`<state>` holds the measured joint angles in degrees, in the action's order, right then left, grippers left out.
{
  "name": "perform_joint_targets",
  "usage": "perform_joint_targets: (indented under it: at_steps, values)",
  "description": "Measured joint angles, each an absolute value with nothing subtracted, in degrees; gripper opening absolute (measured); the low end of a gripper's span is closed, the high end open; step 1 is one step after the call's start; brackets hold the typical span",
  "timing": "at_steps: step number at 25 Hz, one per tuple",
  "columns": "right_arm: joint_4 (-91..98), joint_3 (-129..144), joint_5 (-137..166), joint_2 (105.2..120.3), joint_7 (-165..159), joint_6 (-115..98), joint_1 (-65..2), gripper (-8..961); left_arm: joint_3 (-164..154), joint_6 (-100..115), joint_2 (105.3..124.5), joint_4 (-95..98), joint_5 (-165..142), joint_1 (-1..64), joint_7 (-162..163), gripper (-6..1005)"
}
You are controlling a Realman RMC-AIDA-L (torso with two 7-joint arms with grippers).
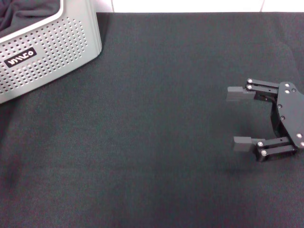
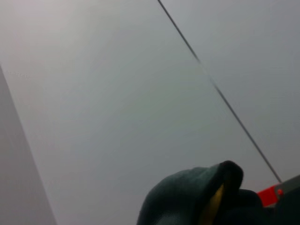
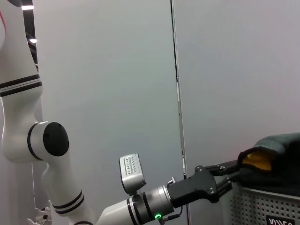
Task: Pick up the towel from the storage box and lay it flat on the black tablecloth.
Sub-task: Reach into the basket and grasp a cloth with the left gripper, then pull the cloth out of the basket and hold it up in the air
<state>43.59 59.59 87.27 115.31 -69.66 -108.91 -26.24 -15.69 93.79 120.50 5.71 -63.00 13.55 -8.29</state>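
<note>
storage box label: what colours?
Black with white lettering, on the light grey perforated storage box label; head view shows it best.

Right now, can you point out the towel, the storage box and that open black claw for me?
towel (image 3: 257,159): right wrist view, yellow fold above the box.
storage box (image 1: 57,45): head view, perforated grey side wall.
right end effector (image 1: 242,116): head view, gap midway between its open fingertips.

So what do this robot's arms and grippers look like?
The right gripper is matte black, with two flat grey-tipped fingers on linkages with silver pins. The left gripper is the same black type, on a glossy white arm with black joint bands, a silver wrist and a green light.
</note>
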Motion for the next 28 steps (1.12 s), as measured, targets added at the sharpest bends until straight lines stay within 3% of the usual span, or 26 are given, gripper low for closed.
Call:
perform_joint_targets:
  at_steps: [19, 28]
  values:
    - [43.6, 59.6, 86.9, 115.40, -69.7, -110.2, -26.2, 807, -15.7, 104.7, 120.44, 3.3, -60.6, 14.8, -2.4, 54]
    - [43.6, 59.4, 86.8, 115.38, -69.6, -110.2, -26.1, 802, -21.6, 111.0, 119.80, 15.1, -62.7, 14.8, 31.2, 26]
